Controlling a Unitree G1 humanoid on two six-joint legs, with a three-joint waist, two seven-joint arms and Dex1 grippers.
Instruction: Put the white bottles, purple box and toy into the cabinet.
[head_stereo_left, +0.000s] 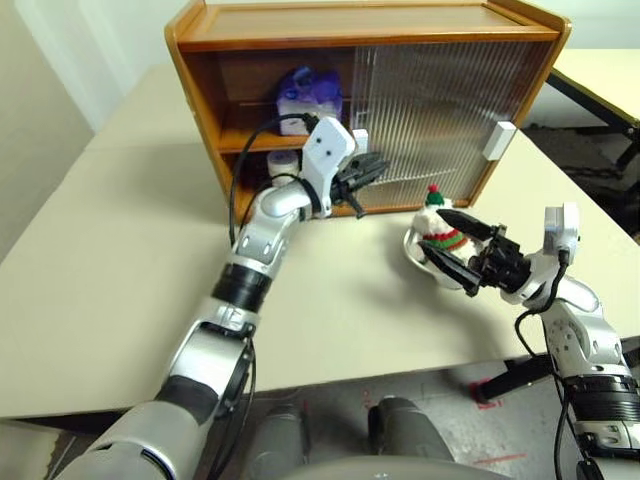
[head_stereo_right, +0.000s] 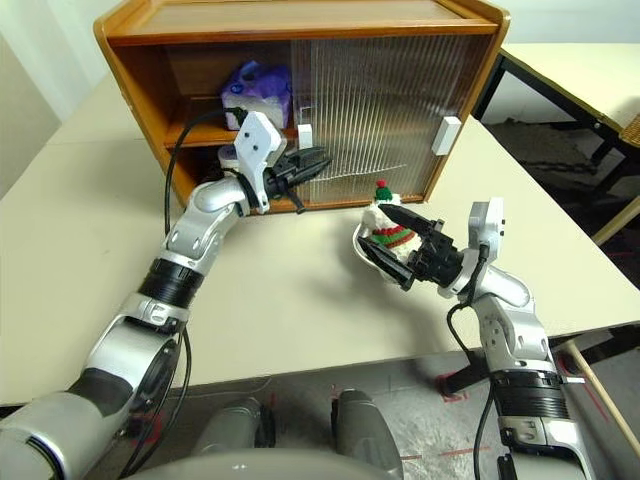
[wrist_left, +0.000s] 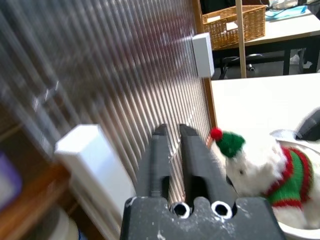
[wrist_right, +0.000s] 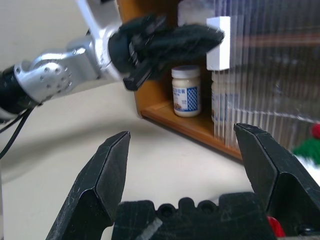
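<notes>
Wooden cabinet (head_stereo_left: 250, 40) standing on the table (head_stereo_left: 100, 250), left half open; purple box (head_stereo_left: 305, 95) lying on its upper shelf; white bottle (wrist_right: 186, 97) sitting on the lower shelf; left gripper (head_stereo_left: 372, 172), fingers together, hovering at a white door handle (wrist_left: 95, 160); right gripper (head_stereo_left: 452, 243), fingers apart, straddling the toy (head_stereo_left: 440, 228) in a white bowl (head_stereo_left: 415, 252).
</notes>
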